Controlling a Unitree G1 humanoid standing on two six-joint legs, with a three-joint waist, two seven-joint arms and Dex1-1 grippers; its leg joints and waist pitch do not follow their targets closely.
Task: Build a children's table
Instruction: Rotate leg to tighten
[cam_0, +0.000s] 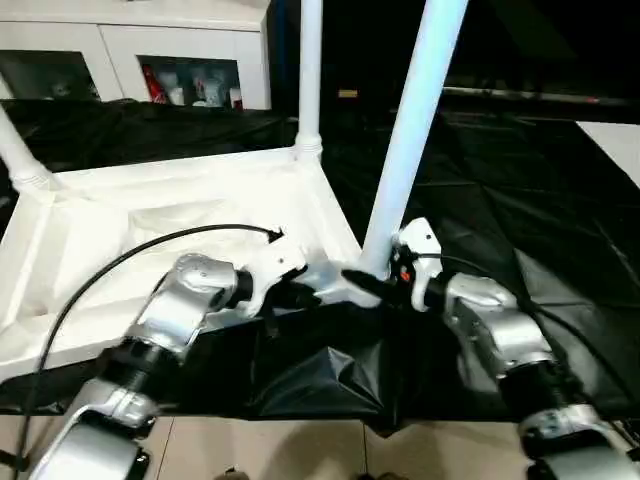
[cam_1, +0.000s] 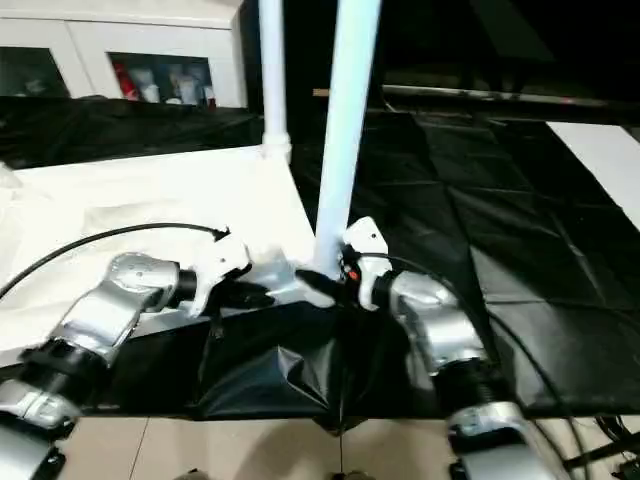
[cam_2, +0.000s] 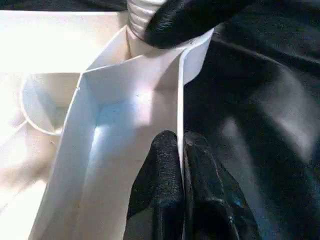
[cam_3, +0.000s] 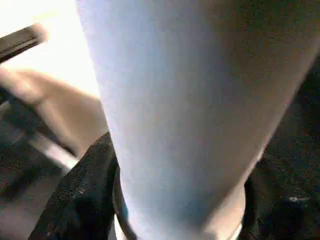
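The children's table lies upside down on a black sheet, its white top (cam_0: 150, 230) showing the ribbed underside. Three white legs stand upright in corner sockets: one at the far left (cam_0: 20, 155), one at the far right (cam_0: 310, 80) and one at the near right (cam_0: 415, 130). My left gripper (cam_0: 300, 295) is shut on the top's thin rim wall (cam_2: 192, 60), just beside the near right corner. At the base of the near right leg (cam_3: 175, 100), my right gripper (cam_0: 365, 283) has a black finger (cam_3: 85, 200) pressed against each side of it.
The black sheet (cam_0: 500, 180) covers the work surface and bunches up at the near edge (cam_0: 330, 380), above a tiled floor (cam_0: 300, 450). A white glass-door cabinet (cam_0: 150, 50) stands behind. A black cable (cam_0: 150, 245) arcs over my left forearm.
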